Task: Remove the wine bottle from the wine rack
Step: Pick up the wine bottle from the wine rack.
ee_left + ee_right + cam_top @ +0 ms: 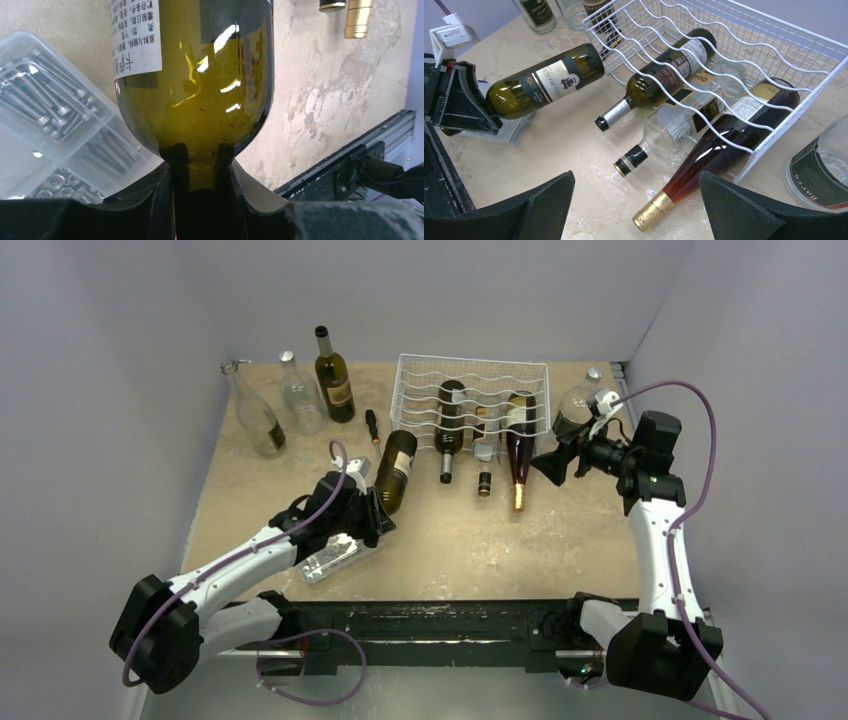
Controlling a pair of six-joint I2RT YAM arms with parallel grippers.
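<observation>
1. Tabletop (560,550) of mottled beige carries everything, with plain grey walls on three sides
2. White wire wine rack (470,390) sits at the far middle of the table, its open front facing the arms. Three bottles lie in it under the wavy rows with their necks poking out: a dark bottle (449,425) with a silver capsule, a clear flat bottle (484,445) with a black cap, and a reddish bottle (519,445) with a gold capsule
3. Left gripper (200,180) is clamped tight on the neck of the wine bottle (395,470)
4. Right gripper (555,465) hangs just beside the rack's front right corner, its jaws spread wide and holding nothing; its camera looks across at the rack and the three necks
5. That olive-green wine bottle is outside the rack, lying nearly flat, base towards the rack's front left corner and neck towards the arms. Whether the base touches the wire, or the glass rests on the table, cannot be told
6. Three upright bottles stand at the far left: two clear ones (255,415) (298,392) and a dark green one (334,375). A round clear bottle (578,405) stands right of the rack
7. Clear parts box (330,558) holding screws and nuts lies beside the left gripper, under the held bottle's shoulder
8. Small dark tool (372,426) lies left of the rack
</observation>
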